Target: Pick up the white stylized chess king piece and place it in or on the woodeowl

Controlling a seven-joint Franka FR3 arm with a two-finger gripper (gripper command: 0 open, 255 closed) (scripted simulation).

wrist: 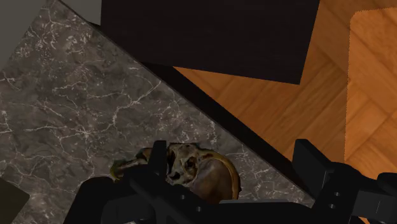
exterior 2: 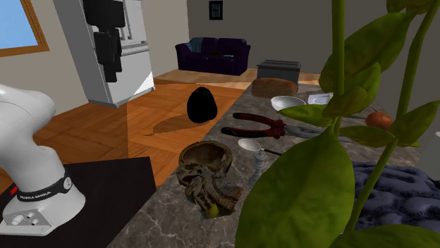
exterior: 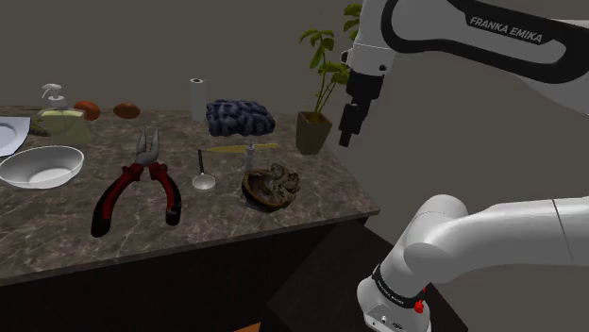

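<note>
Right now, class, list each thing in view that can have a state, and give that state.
tool: open, empty, raised.
chess king piece: standing upright, not grasped.
owl-shaped bowl: hollow facing up, empty.
red-handled pliers: lying flat, handles spread.
white bowl: upright, empty.
paper roll: standing on end.

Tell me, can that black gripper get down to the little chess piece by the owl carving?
Probably yes. The gripper hangs open above the counter, and nothing stands over the grey chess king; the owl carving sits close beside it, leaving tight room.
</note>
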